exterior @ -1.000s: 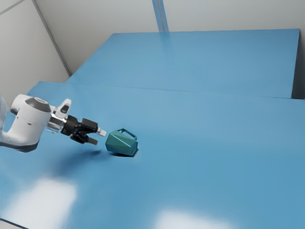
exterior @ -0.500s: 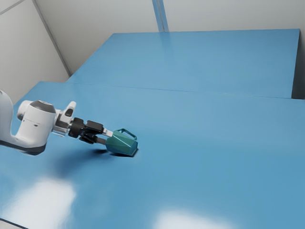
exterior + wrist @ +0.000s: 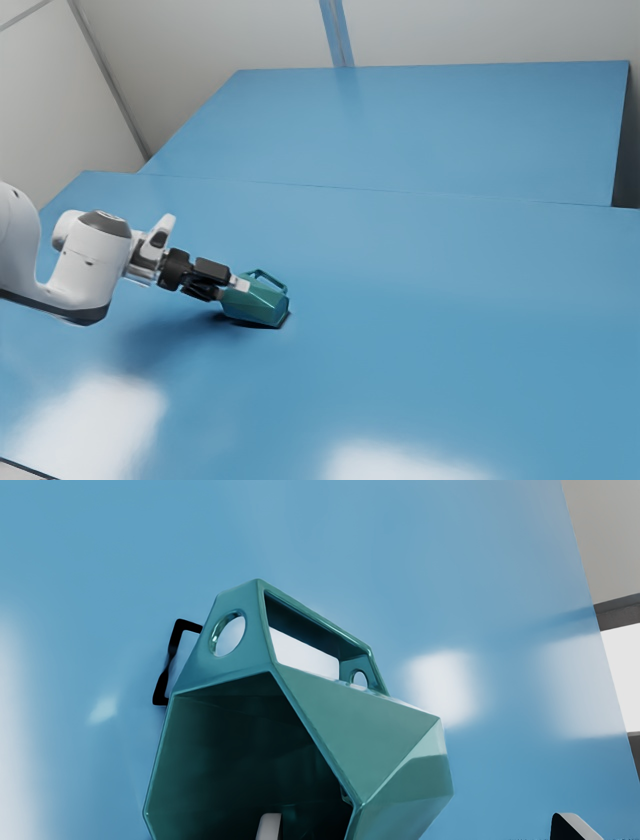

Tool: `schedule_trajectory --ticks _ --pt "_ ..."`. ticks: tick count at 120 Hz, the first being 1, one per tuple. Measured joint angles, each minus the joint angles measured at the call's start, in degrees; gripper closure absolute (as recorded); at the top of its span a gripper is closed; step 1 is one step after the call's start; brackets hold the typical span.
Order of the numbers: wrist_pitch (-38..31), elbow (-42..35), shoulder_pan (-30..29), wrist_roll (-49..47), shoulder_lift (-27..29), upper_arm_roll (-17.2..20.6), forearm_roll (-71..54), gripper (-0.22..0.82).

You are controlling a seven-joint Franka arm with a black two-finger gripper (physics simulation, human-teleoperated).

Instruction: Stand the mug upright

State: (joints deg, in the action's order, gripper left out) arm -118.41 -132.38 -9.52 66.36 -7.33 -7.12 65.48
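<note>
The teal faceted mug lies on its side on the blue table, its handle on the upper side and its mouth facing the gripper. In the wrist view the open mouth of the mug faces the camera. My gripper stands open there: one fingertip is in front of or inside the mug's mouth, the other outside, beyond the mug's faceted side. The wall between them is not visibly pinched. How deep the first finger reaches is hidden.
The blue table spreads around the mug, with bright reflections on its surface. Another blue surface lies farther back, below a pale wall.
The arm has moved toward the exterior view's right, bringing the gripper from short of the mug to its mouth end. The mug lies where it was.
</note>
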Motion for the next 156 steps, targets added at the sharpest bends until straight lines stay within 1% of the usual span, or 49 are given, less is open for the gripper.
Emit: schedule_trajectory --ticks 32,40,77,105,121,151,156 --pt "-0.81 0.0 0.99 1.15 -0.53 0.0 0.27 0.02" --pt "-1.02 0.0 1.11 1.37 -0.74 0.0 0.56 0.04" --pt "-1.57 0.0 1.55 2.02 -0.61 0.01 1.02 0.37" --pt "-1.68 0.38 1.61 2.26 -0.5 0.04 1.05 0.55" --pt "-1.81 0.44 1.69 2.31 -0.36 0.15 0.96 0.64" --pt "-1.96 0.4 2.98 2.42 1.78 0.17 0.73 0.75" --pt "-2.3 0.38 3.27 2.43 2.31 0.18 0.67 0.76"
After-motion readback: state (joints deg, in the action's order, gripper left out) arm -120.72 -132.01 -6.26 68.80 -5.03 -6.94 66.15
